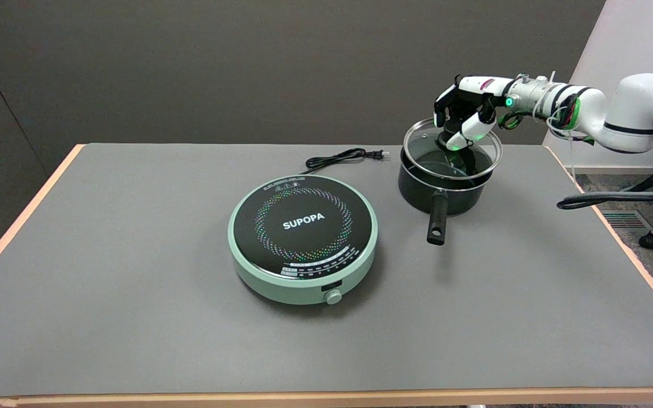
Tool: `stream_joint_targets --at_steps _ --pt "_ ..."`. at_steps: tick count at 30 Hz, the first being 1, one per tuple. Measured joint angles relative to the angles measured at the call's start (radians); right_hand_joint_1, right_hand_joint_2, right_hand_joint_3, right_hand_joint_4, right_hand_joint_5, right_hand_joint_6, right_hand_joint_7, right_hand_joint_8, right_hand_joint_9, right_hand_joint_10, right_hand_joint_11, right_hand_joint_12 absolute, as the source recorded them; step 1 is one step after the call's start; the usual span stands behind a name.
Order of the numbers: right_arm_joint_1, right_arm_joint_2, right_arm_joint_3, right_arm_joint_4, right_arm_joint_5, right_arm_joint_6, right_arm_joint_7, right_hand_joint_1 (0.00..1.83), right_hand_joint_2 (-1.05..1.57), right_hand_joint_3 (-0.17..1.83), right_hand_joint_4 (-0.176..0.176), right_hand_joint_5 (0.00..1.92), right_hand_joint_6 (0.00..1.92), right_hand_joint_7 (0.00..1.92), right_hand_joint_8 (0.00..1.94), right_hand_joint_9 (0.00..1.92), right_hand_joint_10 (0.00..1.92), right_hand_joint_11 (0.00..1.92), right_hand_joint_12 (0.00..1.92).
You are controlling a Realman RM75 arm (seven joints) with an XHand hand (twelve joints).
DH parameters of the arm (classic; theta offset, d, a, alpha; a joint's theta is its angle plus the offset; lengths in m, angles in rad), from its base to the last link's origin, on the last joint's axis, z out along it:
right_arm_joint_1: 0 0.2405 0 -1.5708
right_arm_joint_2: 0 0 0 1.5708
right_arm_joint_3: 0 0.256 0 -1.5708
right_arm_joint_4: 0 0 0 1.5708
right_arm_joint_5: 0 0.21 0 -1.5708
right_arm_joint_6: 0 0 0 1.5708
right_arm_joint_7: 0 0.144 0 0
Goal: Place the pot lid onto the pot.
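The right hand (465,116) holds the glass lid (423,150) by its knob, fingers (470,131) pinching it, above the black pot (417,190) at the table's (134,340) two o'clock.

Loads of bare table (134,317) left of and in front of the induction cooker (302,238). Behind it lies a coiled power cord (338,158); the pot (445,181) sits close on its right.

The pot (439,188) is black and stands upright near the far right corner of the counter (134,340), its long black handle pointing toward the near edge. The pot lid (423,156) is clear glass with a metal rim; it sits tilted over the pot's opening.
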Motion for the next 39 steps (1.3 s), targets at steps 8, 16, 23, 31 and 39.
stream_joint_targets --at_steps 8,16,23,31,39 --pt "0.063 -0.017 -0.108 0.021 -0.005 -0.013 0.040 1.37 0.90 0.43 0.176 0.75 1.10 0.97 1.12 0.90 1.27 0.74 1.69" --pt "0.099 -0.033 -0.170 0.039 -0.009 -0.024 0.064 1.37 0.90 0.43 0.176 0.75 1.10 0.97 1.12 0.90 1.27 0.74 1.68" --pt "0.112 -0.040 -0.200 0.047 -0.011 -0.029 0.077 1.37 0.90 0.43 0.176 0.75 1.10 0.97 1.12 0.90 1.28 0.74 1.66" --pt "0.110 -0.045 -0.203 0.056 -0.008 -0.033 0.090 1.37 0.90 0.43 0.176 0.75 1.10 0.97 1.12 0.90 1.27 0.74 1.67" --pt "0.075 -0.054 -0.161 0.073 -0.007 -0.044 0.097 1.37 0.90 0.43 0.176 0.75 1.10 0.97 1.12 0.90 1.27 0.74 1.67"
